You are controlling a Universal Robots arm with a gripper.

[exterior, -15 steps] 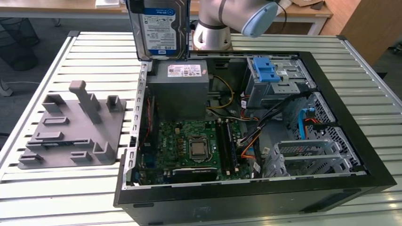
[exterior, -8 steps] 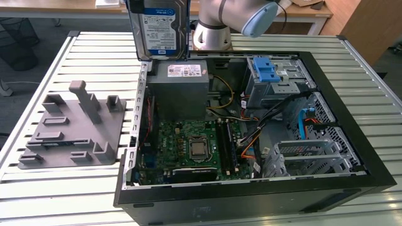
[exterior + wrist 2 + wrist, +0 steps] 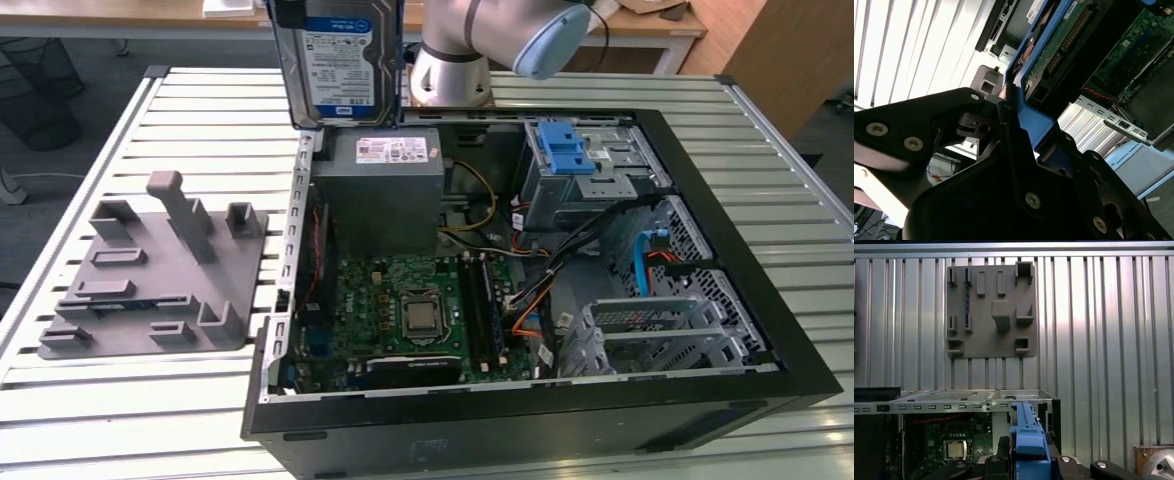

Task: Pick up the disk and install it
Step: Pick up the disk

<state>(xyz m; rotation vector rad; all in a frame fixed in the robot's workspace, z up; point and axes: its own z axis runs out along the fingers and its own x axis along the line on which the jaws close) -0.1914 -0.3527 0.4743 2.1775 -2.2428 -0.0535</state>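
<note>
The disk [image 3: 336, 60] hangs upright in the air at the back of the table, its white-and-blue label facing the exterior view, just above the rear left corner of the open computer case [image 3: 761, 330]. In the second wrist view my gripper [image 3: 1011, 117] is shut on the disk [image 3: 1054, 45], and its black fingers [image 3: 929, 125] clamp the blue side rail next to the green circuit board. In the first wrist view the disk's blue rail [image 3: 1026, 440] sticks out edge-on from the gripper [image 3: 1026, 465], over the case rim. The drive bay [image 3: 594, 175] with its blue latch [image 3: 567, 150] lies at the case's back right.
A grey power supply box [image 3: 387, 190] sits in the case right below the disk, with the motherboard [image 3: 414, 300] in front of it and cables at its right. On the slatted table a grey fixture plate [image 3: 147, 270] lies at the exterior view's left. The arm's base [image 3: 454, 60] stands behind the case.
</note>
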